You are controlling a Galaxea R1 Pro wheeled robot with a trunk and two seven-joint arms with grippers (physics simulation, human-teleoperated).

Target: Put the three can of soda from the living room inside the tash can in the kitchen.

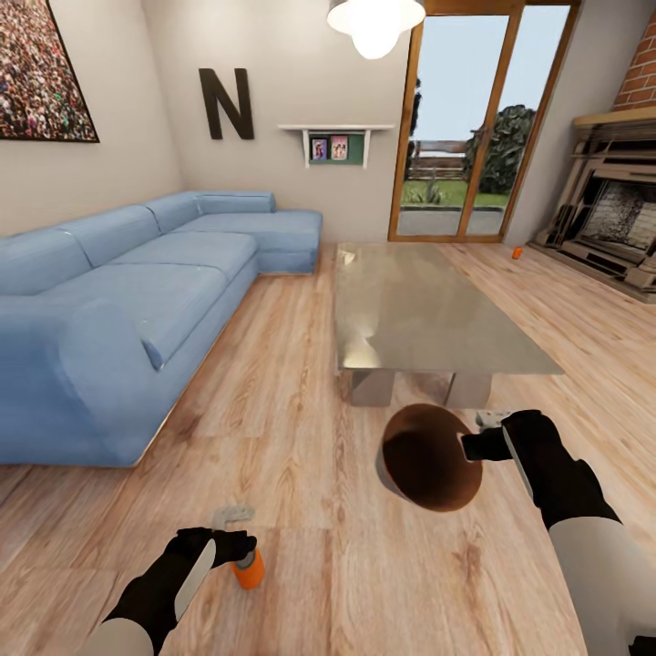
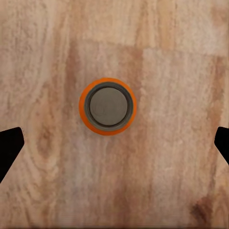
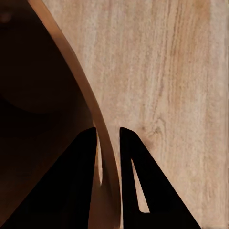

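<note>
Near soda can: an orange soda can (image 1: pixel 249 569) is standing upright on the wooden floor (image 1: pixel 301 364); from above (image 2: pixel 107 106) it is showing a round grey recessed top inside an orange rim.
Left hand: the left hand (image 1: pixel 239 545) is hanging straight above that can, fingers spread wide; the black fingertips (image 2: pixel 9 148) are sitting well apart on either side of the can, touching nothing.
Left arm: it is reaching forward and low, black sleeve over a white forearm.
Trash can: the tash can (image 1: pixel 428 456) is being held tilted off the floor, just before the near end of the bench (image 1: pixel 428 314), its brown wood-coloured inside facing the camera, brown outside.
Right hand: the right hand (image 1: pixel 476 445) is pinching the bin's rim; one black finger (image 3: pixel 136 186) is lying outside the thin curved wall (image 3: pixel 102 143), the other inside.
Far soda can: a second orange can (image 1: pixel 517 253) is standing on the floor near the fireplace (image 1: pixel 610 219).
Bench: low, rectangular, glossy reflective top on blocky legs.
Sofa: a blue fabric sofa (image 1: pixel 128 301) is lining the left wall.
</note>
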